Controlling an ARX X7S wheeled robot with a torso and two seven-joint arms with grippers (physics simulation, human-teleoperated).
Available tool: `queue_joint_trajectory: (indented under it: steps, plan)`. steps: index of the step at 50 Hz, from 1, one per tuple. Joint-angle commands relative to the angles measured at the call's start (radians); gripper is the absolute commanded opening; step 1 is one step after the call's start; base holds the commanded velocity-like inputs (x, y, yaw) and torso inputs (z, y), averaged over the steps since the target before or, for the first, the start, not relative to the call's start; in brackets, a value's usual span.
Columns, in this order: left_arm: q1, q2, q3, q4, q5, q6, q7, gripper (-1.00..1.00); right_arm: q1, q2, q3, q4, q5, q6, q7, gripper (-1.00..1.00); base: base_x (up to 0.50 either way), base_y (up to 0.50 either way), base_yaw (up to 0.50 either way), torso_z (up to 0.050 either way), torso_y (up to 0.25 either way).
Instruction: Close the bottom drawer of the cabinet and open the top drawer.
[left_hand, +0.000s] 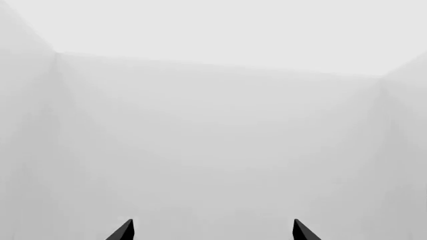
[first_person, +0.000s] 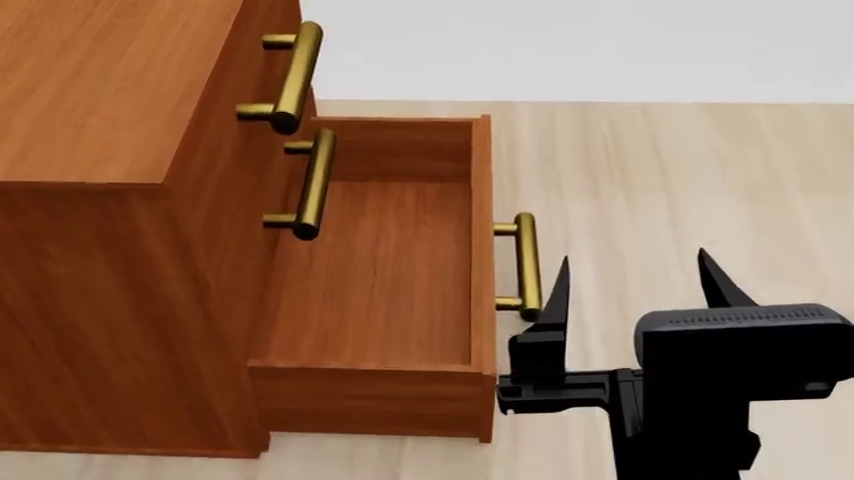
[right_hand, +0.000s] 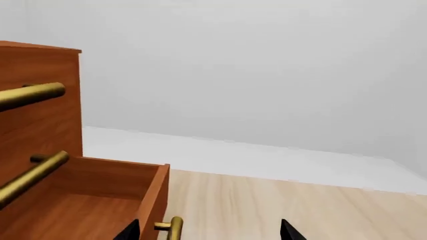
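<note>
Left wrist view: I see only pale blank walls and a ceiling corner, with the two dark fingertips of my left gripper (left_hand: 213, 231) spread wide apart and nothing between them. None of the task's things show here.

Head view: the cabinet (first_person: 107, 200) stands at the left on the pale wood floor (first_person: 667, 180). The bottom drawer (first_person: 387, 280) is pulled well out, an empty shallow box, its brass handle (first_person: 525, 265) on the front face. My right gripper (first_person: 627, 290) sits just beside that handle, released, one fingertip close to the bar and the other well clear; I judge it touches nothing yet. The top drawer (first_person: 287, 40) looks shut, its bar handle (first_person: 296, 75) standing proud of the front.

Right wrist view: the drawer's front edge and handle lie just ahead of the spread fingers, the upper handles off to one side.

Handling, as I judge it: the drawer is stiff wood and should slide with a flat push on its front or bar. The brass bars look smooth and perhaps slippery, so I would grip the top one squarely at mid-length. No writing or labels anywhere.
</note>
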Motion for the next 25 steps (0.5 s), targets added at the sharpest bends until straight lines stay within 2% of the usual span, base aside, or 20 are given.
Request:
queue_joint_trajectory:
  steps: [1,19,25]
  plan:
    - [-0.006,-0.004,-0.004,0.0,-0.011,-0.008,-0.008,1.0,0.006,0.001,-0.007,0.006,0.003,-0.002,0.003,1.0,0.0,0.0,0.0,0.0,-0.18]
    - [-0.007,-0.012,-0.005,-0.003,-0.018,-0.003,-0.012,1.0,0.017,0.007,-0.015,0.012,0.007,-0.001,0.008,1.0,0.0,0.0,0.0,0.0,-0.177]
    - [-0.006,-0.014,-0.009,-0.003,-0.022,0.0,-0.014,1.0,0.036,0.009,-0.005,0.039,0.006,0.02,0.022,1.0,0.0,0.0,0.0,0.0,-0.033]
